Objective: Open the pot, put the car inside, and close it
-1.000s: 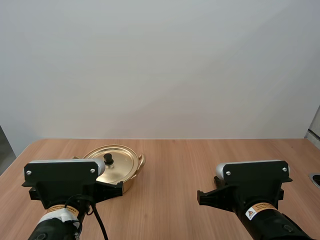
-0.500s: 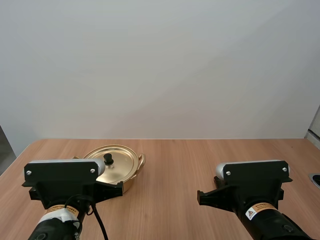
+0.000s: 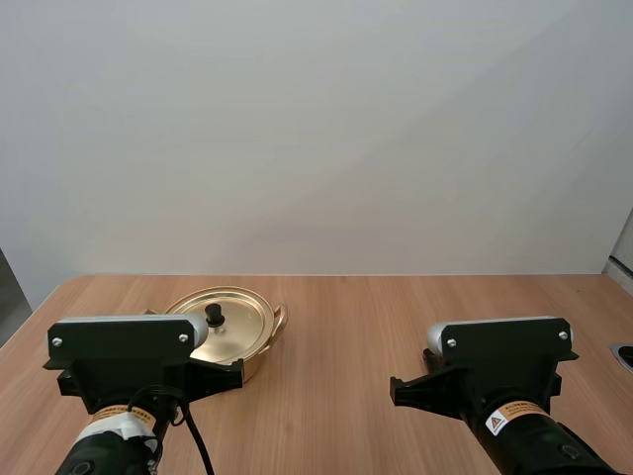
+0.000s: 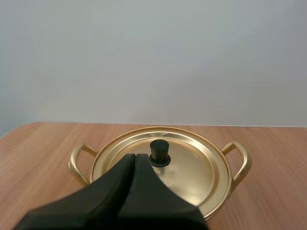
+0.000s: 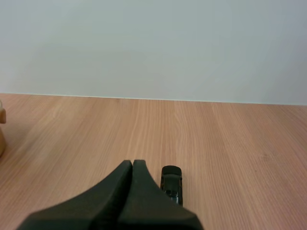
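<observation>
A gold pot with two loop handles stands on the table at the left, its lid on it and a black knob in the lid's middle. My left gripper is shut on nothing, its fingers lying together as one wedge just short of the knob. A small dark toy car lies on the wood right beside my right gripper, which is also shut on nothing. In the high view both arms' housings sit at the near edge, left and right.
The wooden table runs back to a plain pale wall. One handle of the pot shows at the edge of the right wrist view, far from the car. Bare wood lies between pot and car.
</observation>
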`<action>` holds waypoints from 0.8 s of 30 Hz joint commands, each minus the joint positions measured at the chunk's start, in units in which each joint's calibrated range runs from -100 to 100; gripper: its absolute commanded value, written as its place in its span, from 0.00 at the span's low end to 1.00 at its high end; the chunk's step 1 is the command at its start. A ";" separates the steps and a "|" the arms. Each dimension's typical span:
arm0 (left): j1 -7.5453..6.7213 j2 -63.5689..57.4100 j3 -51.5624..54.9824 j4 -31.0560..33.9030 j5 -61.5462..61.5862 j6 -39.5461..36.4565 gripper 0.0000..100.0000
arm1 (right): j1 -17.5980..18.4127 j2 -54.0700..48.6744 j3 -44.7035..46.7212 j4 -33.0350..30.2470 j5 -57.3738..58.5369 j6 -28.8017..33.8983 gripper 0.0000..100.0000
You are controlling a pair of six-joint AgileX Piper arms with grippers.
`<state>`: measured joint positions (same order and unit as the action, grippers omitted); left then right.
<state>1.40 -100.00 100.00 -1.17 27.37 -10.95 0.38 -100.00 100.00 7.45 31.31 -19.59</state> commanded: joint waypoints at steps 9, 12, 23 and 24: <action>0.00 0.00 0.00 -0.15 0.02 -0.02 0.00 | 0.01 0.00 0.00 -0.03 0.04 -0.01 0.00; 0.00 0.00 0.00 -0.15 -0.10 -0.02 0.00 | -0.01 0.00 0.00 -0.53 -0.20 -0.01 0.00; 0.06 0.00 -12.92 0.60 6.90 6.47 0.00 | -0.01 0.00 0.00 -18.13 -25.20 -0.35 0.00; 0.06 0.00 -13.94 0.61 7.50 6.47 0.00 | -0.01 0.00 0.00 -18.77 -25.57 -0.35 0.00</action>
<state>1.40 -99.98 88.84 0.00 32.31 -4.51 0.38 -100.00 100.00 -7.22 8.49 -19.93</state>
